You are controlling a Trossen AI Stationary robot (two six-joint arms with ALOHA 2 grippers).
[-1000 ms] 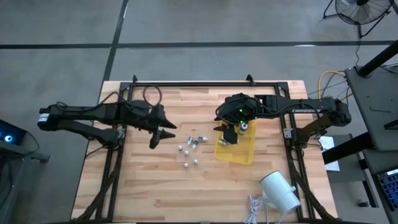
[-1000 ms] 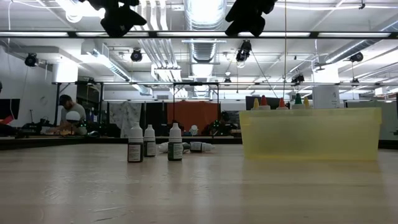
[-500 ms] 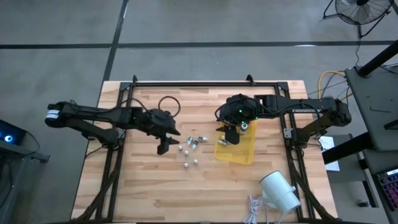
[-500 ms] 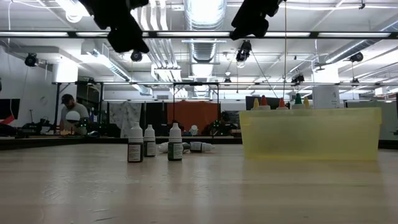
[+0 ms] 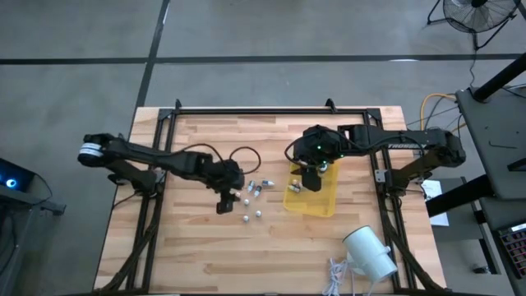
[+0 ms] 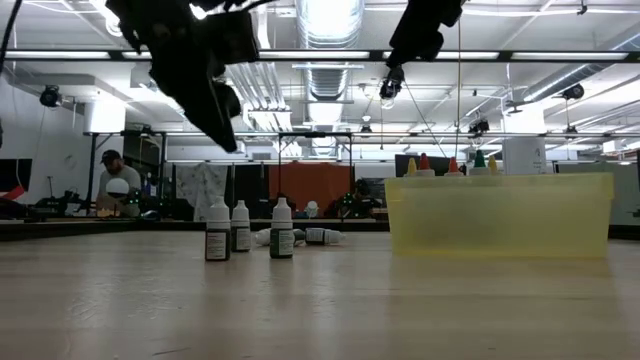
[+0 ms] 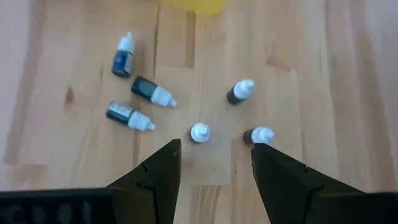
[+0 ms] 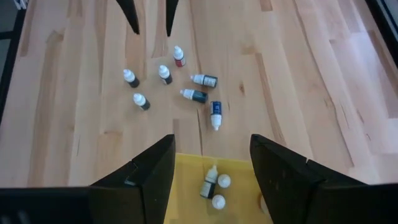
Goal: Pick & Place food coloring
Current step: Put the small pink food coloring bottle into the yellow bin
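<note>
Several small food coloring bottles [image 5: 255,189] with white caps are scattered on the wooden table. Some stand upright [image 7: 240,91] and three lie on their sides [image 7: 152,92]. More bottles [image 8: 210,180] are in the yellow bin [image 5: 320,201], and their coloured tops [image 6: 424,160] show above its rim. My left gripper [image 5: 223,201] hangs open and slanted down just left of the loose bottles, above the table [image 7: 214,155]. My right gripper [image 5: 311,179] is open over the bin's far end [image 8: 214,165], holding nothing.
A big white cylinder [image 5: 368,253] and a white cord [image 5: 337,275] lie at the table's near right corner. A black cable loop [image 5: 243,156] trails from the left arm. Bare wood lies toward the near edge. A person [image 6: 108,180] sits far off in the room.
My left gripper has moved toward the table's right edge and down, toward the loose bottles, and has tipped more steeply downward. Its fingers stay open. The bottles have not moved.
</note>
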